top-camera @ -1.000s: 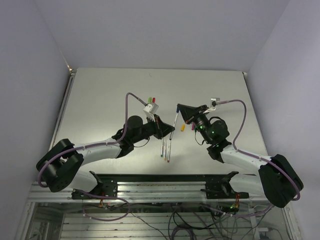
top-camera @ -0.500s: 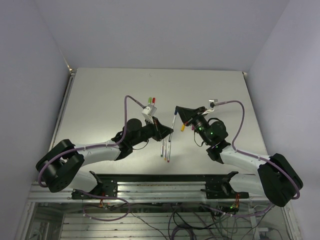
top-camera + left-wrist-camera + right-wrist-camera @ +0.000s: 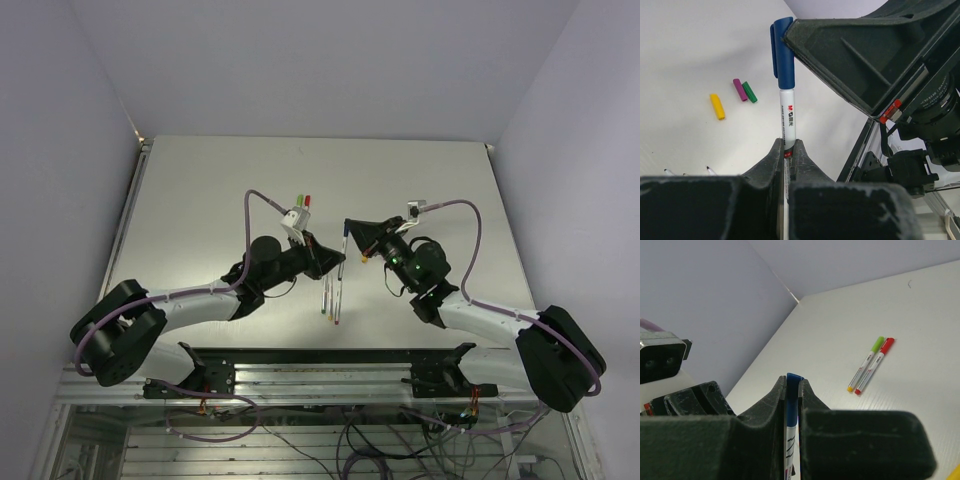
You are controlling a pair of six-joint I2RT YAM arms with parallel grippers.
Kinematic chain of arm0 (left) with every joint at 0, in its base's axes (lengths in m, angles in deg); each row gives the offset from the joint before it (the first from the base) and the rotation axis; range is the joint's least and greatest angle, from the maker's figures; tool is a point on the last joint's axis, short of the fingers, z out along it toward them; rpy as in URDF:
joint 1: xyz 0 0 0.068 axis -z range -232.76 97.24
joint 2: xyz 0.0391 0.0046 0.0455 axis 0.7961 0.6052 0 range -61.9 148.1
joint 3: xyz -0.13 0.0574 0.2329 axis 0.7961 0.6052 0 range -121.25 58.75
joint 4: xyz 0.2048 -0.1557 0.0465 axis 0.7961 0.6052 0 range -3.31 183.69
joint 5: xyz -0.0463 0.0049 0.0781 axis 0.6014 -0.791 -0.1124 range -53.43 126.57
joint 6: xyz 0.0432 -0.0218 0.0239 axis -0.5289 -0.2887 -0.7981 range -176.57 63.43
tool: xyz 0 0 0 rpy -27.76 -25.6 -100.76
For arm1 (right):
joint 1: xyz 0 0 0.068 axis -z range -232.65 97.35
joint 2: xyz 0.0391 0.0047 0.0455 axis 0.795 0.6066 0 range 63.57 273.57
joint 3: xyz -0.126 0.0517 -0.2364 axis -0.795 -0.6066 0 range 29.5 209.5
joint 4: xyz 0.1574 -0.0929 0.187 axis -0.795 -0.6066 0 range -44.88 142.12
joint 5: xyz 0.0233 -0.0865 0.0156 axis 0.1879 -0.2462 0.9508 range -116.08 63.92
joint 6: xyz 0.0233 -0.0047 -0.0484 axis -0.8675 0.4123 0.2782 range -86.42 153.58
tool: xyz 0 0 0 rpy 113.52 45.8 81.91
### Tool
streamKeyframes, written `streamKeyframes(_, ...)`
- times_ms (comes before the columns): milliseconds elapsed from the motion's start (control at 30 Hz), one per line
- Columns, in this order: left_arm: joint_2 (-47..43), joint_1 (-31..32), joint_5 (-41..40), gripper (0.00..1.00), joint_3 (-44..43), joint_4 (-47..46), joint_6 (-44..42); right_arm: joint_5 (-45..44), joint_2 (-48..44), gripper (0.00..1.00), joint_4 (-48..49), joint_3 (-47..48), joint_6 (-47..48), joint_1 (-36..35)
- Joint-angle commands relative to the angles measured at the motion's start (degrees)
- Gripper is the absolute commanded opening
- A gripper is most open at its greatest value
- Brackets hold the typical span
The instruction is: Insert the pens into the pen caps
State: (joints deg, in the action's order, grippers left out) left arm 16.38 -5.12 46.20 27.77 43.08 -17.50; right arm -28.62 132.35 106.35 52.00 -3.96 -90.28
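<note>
The left tool (image 3: 786, 148) is clamped on the barrel of the white pen (image 3: 787, 117) and the right tool (image 3: 792, 385), facing it, pinches the blue cap (image 3: 783, 55) on that pen's far end, seemingly so the two press together in line above the tabletop (image 3: 685, 60).

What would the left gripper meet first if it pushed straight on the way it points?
Probably the right gripper, closed on the blue cap of the pen that the left gripper holds; depth is unclear.
</note>
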Motion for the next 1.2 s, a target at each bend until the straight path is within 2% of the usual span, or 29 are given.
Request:
streamKeyframes(0,-2.59,-0.23,-0.99,0.07,-0.99,-5.75,-1.85,1.17,0.55,0.00,-6.03,0.77,2.96,-0.52)
streamKeyframes(167,-2.53,-0.18,-2.28,0.07,-0.71,-5.69,-1.93,2.65,1.16,0.00,-8.67,2.19,3.42,-0.76)
streamKeyframes(367,-3.40,-0.33,-4.96,0.07,-1.94,-3.35,-4.34,2.71,2.81,0.00,-16.36,4.60,5.31,-1.95)
streamKeyframes(633,-3.79,-3.62,-5.52,0.07,-4.49,-2.46,-6.55,-0.40,4.97,0.00,-23.85,5.17,5.02,-4.51)
streamKeyframes(1167,-2.92,-5.63,-5.53,0.07,-5.75,-1.74,-6.83,-2.59,8.73,0.00,-28.33,8.94,6.28,-7.89)
